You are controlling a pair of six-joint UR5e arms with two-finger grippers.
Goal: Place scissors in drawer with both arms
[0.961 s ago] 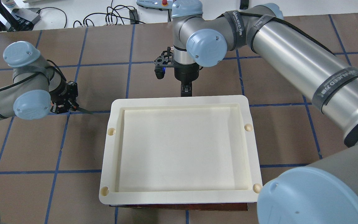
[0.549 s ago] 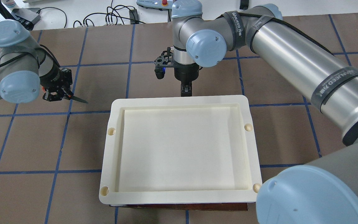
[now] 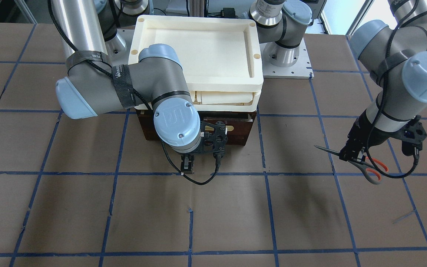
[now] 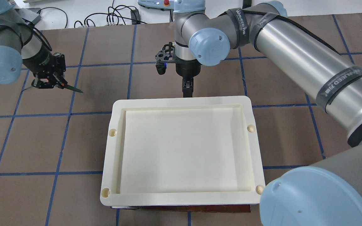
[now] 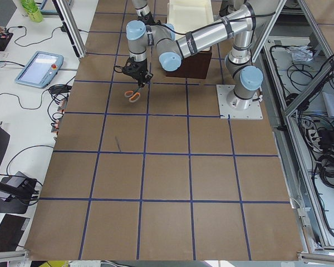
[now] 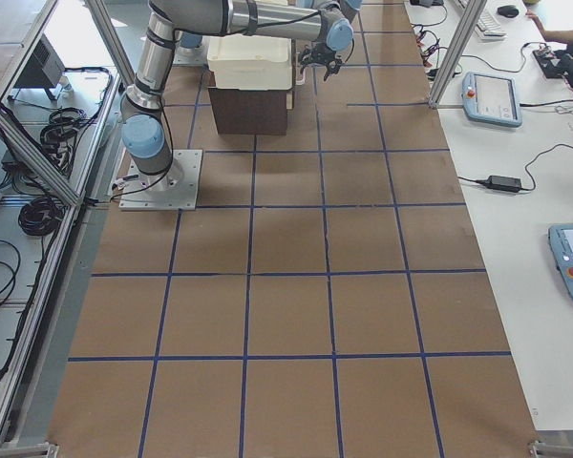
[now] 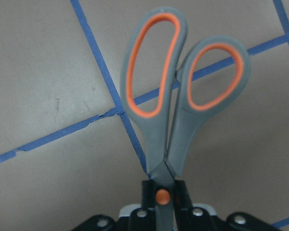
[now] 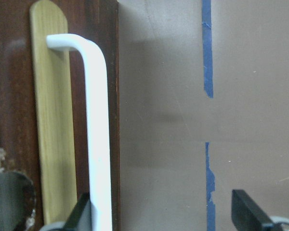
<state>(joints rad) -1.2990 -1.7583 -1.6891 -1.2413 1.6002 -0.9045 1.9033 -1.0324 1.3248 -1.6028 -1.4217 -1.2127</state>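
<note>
Left wrist-mounted view — left gripper (image 7: 161, 186) tight on scissors (image 7: 155, 137) at pivot

Stacked trays (image 3: 228, 83) cover the top of the closed drawer (image 3: 241, 133), so there is no passage from above. The right arm (image 3: 154, 85) and right gripper (image 3: 188, 165), jaws spread, stand directly before the drawer front at the handle (image 8: 98, 134). Open counter (image 3: 235, 207) extends farther out from the drawer. The left gripper (image 3: 350, 154), clamping the scissors (image 3: 369, 168), hangs well aside of the drawer.

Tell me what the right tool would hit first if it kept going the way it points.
Probably the table: the right tool points down just in front of the drawer, though one finger sits near its handle.
</note>
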